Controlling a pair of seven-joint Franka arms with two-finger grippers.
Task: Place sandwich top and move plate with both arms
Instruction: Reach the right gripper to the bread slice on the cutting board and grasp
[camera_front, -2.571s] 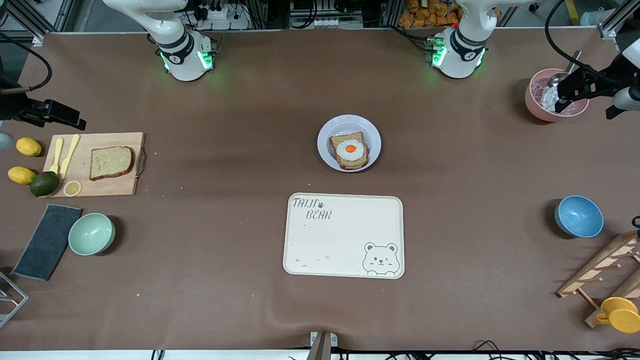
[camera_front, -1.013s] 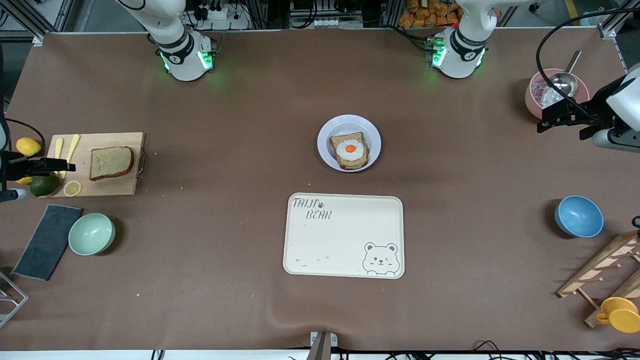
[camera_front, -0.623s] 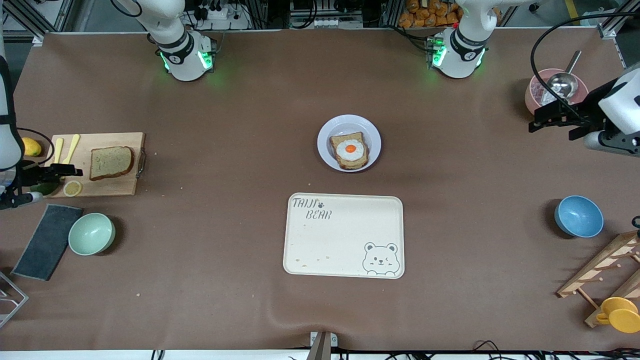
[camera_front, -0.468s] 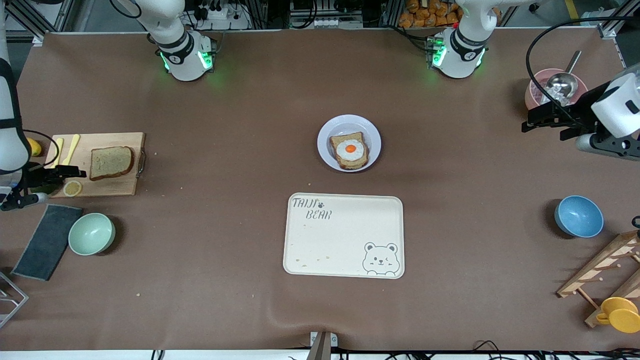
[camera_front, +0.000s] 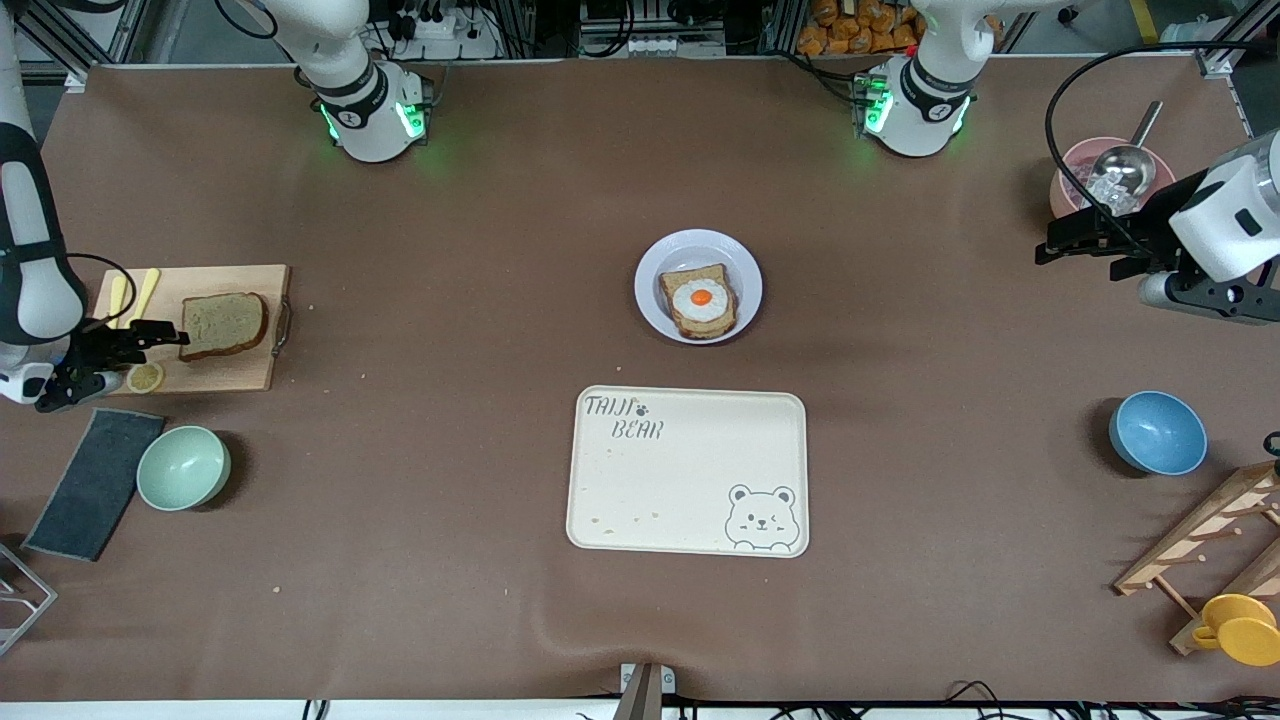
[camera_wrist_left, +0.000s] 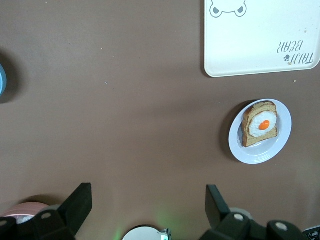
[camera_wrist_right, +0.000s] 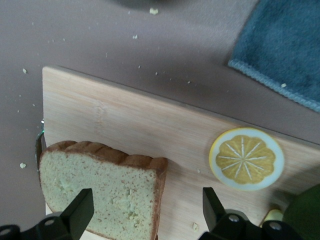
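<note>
Sandwich top (camera_front: 224, 324), a light-brown bread slice, lies on the wooden cutting board (camera_front: 230, 375) at the right arm's end of the brown tabletop (camera_front: 450, 300). Right pincer (camera_front: 150, 338) hovers over the board, fingers apart, empty. Round white plate (camera_front: 745, 275) with egg toast (camera_front: 700, 300) sits mid-tabletop. Left pincer (camera_front: 1085, 240) hangs open by the pink bowl (camera_front: 1068, 195).

Bear-print tray (camera_front: 687, 470), cutting board (camera_front: 230, 370), lemon slice (camera_wrist_right: 246, 158).
</note>
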